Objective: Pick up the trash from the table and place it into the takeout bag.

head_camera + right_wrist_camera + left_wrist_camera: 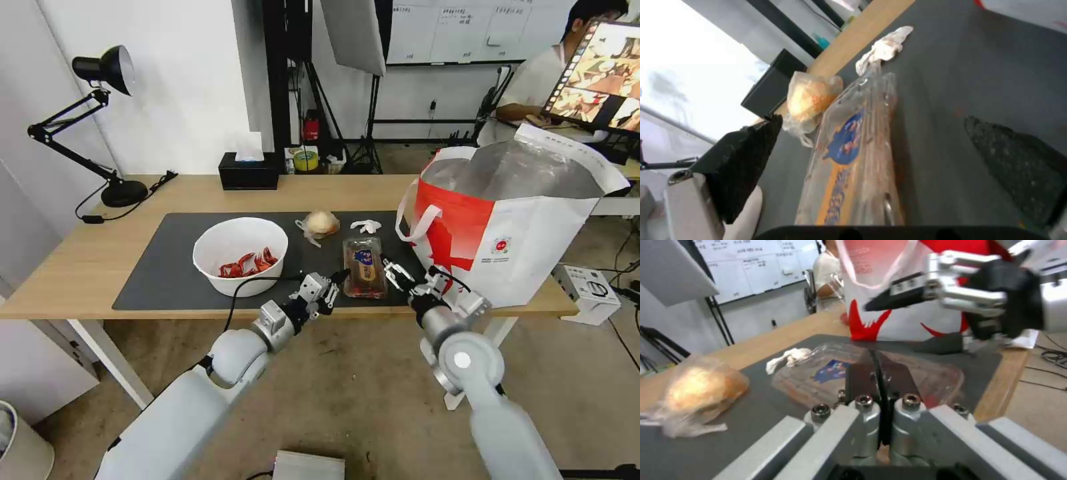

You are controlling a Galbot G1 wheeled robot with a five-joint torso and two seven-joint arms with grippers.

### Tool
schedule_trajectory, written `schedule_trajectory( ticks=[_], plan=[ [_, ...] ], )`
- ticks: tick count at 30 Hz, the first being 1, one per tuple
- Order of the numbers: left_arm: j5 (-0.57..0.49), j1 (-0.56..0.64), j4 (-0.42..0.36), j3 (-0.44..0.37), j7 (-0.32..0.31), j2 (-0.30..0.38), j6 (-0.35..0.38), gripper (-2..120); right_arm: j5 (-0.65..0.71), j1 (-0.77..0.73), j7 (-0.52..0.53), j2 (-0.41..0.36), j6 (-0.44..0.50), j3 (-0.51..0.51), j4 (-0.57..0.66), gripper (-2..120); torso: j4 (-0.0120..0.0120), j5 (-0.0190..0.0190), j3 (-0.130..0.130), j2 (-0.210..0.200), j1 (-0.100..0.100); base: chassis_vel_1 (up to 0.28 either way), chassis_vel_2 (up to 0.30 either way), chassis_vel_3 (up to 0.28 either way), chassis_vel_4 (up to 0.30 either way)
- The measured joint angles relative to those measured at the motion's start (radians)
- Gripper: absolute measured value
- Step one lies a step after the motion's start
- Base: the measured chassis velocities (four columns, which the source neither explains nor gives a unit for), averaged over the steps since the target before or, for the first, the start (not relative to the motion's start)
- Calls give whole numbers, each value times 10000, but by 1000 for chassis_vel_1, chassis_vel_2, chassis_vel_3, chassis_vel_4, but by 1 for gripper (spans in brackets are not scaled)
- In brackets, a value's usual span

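Beside the takeout bag (513,220), on the desk (80,267), I see the clamshell tray (364,267): left end effector (337,283) closed empty, right end effector (395,273) spread wide, flanking it.

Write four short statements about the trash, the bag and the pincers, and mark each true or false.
1. The clear plastic clamshell tray lies on the dark mat. True.
2. The white bowl is empty. False: it holds red crayfish shells.
3. The left pincer is shut, beside the tray. True.
4. The takeout bag lies flat. False: it stands upright, open, at the table's right end.
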Motion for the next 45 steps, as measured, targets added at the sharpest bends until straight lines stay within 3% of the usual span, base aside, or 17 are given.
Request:
schedule_trajectory(
  ticks=[7, 23, 45],
  plan=[
    [-294, 39, -19, 240, 5, -177, 16, 0, 12, 403, 90, 137, -60, -301, -343, 100, 0, 0, 0, 1, 0, 0, 0, 0, 0],
    [428, 208, 607, 470, 124, -669, -119, 0, -218, 323, 122, 330, -28, -293, -375, 100, 0, 0, -1, 1, 0, 0, 0, 0, 0],
    [933, 228, 1133, 128, -161, -818, -270, 0, -137, 656, -16, 556, -112, -440, -777, 100, 0, -1, -1, 1, -2, 0, 0, 0, 0]
  ],
)
